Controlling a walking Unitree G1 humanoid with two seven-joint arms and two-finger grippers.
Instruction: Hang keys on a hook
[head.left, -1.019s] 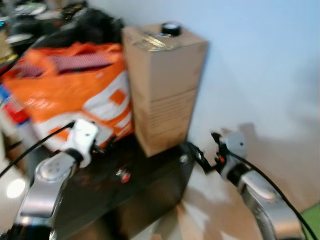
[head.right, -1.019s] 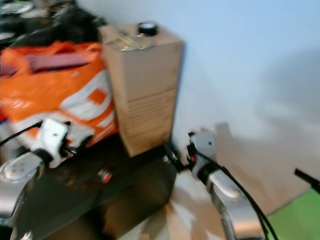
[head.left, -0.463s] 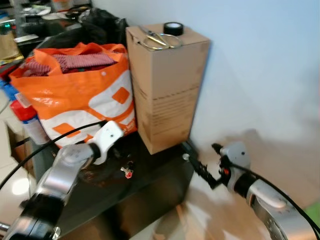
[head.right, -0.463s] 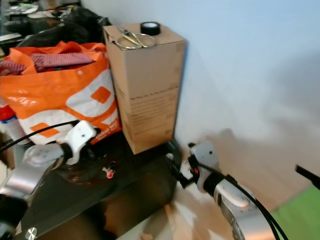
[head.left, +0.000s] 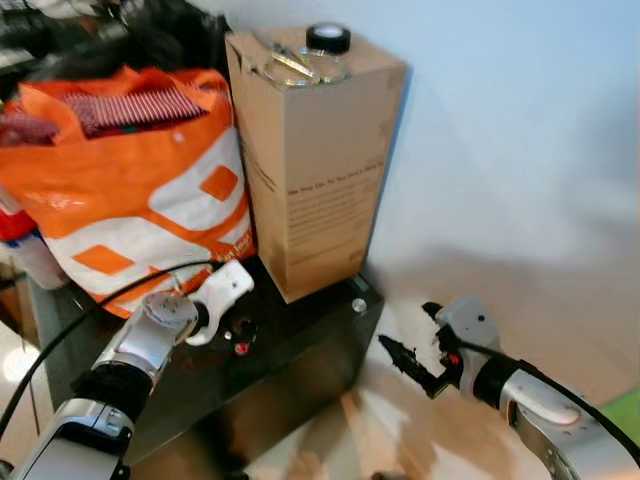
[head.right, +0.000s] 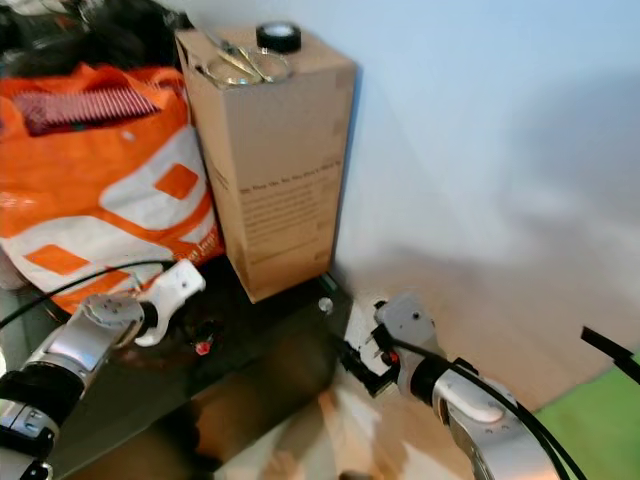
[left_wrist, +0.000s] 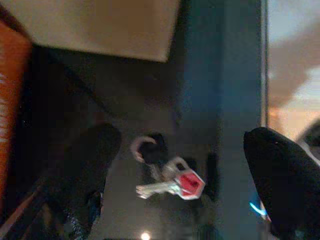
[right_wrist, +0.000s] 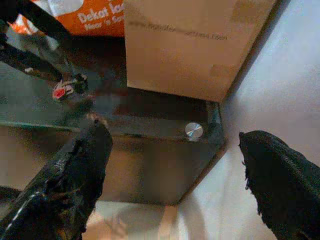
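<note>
Keys (left_wrist: 167, 180) flat on dark glass table (head.left: 300, 350), red tag attached, black fob alongside. Left gripper (left_wrist: 182, 165) directly above, fingers (left_wrist: 87, 165) spread wide to either side of the keys, nothing grasped, no contact visible. Keys also seen in head view (head.left: 240, 340), just beyond the left gripper's white wrist housing, near the table's front edge. Right gripper (head.left: 405, 360) off the table's corner, over pale floor (head.left: 400, 440), fingers parted, empty. Round metal stud (right_wrist: 194, 130) at the table corner, in line with the right gripper. Tall cardboard box (head.left: 315, 160) upright at the rear of the table, against the wall (head.left: 520, 130); scissors (head.left: 285, 62) and black tape roll (head.left: 327, 38) on top. Orange shopping bag (head.left: 130, 190) touching the box's left side, striped red cloth inside.
</note>
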